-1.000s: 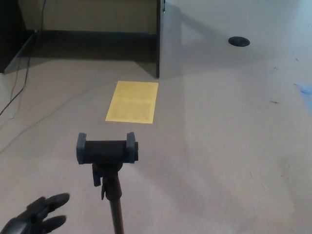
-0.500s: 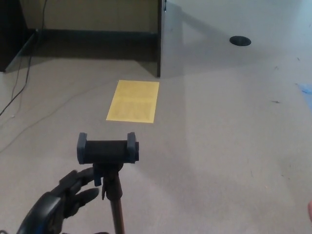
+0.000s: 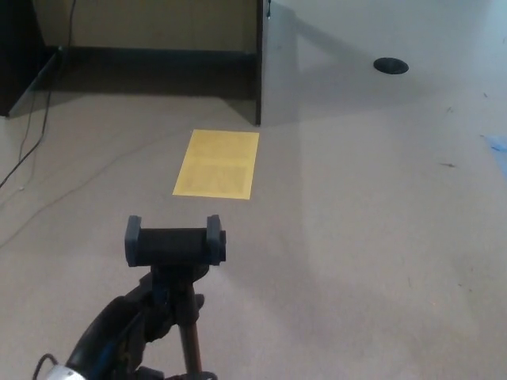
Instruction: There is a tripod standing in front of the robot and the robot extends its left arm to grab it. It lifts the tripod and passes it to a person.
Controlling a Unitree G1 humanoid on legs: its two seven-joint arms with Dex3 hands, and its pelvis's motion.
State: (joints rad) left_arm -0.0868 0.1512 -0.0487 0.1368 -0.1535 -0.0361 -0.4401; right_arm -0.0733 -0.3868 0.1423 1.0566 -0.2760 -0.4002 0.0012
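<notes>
The tripod stands before me at the bottom of the head view, its dark phone clamp [image 3: 176,245] on top and a thin pole [image 3: 191,358] running down out of frame. My left hand [image 3: 136,323] comes up from the lower left and sits against the pole just under the clamp. Its black fingers [image 3: 163,310] reach behind the neck, still open, and one tip shows on the pole's right side. The tripod's legs are out of view. My right hand does not show. No person is in view.
A yellow sheet [image 3: 217,164] lies on the grey carpet beyond the tripod. A dark desk panel [image 3: 257,63] stands at the back centre, with a cable [image 3: 32,142] trailing at left. A black disc [image 3: 390,66] lies far right, and a blue scrap [image 3: 497,146] at the right edge.
My left hand rose from the bottom left corner, moved right and closed in on the tripod's neck. The tripod itself has stayed upright in place.
</notes>
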